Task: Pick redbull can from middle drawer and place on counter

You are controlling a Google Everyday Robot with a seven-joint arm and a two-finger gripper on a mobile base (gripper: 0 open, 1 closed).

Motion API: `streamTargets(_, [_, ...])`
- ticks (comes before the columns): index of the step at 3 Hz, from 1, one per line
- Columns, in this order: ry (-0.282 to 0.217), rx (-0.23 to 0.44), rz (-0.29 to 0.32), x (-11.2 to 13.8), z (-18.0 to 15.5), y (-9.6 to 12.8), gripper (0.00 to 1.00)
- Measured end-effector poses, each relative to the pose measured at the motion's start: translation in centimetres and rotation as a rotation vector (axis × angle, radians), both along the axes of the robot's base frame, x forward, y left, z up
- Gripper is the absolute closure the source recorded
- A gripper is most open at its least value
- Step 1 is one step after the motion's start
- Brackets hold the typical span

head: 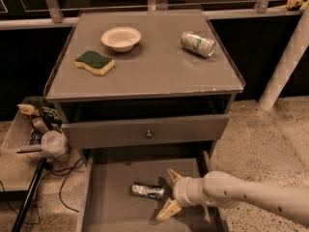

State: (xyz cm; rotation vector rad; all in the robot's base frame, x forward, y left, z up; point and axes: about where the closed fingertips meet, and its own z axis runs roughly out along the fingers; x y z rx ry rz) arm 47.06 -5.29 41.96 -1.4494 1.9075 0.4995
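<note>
The redbull can (147,191) lies on its side on the flat bottom of the open middle drawer (108,197), low in the camera view. My gripper (169,193) is just right of the can at the same height, open, with one tan fingertip (173,174) above and one below, pointing left toward the can. It is not touching the can. The white arm comes in from the lower right. The counter (154,71) is the grey tabletop above.
On the counter are a white bowl (121,37), a green and yellow sponge (94,63) and a fatter silver can with green markings (198,43). A drawer front with a round knob (148,134) sits above the open drawer. A clutter bin (36,129) stands at left.
</note>
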Motion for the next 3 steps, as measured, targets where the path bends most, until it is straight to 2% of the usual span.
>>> streamTargets(3, [0.045,0.096,0.025,1.5,-4.3,1.9,0.00])
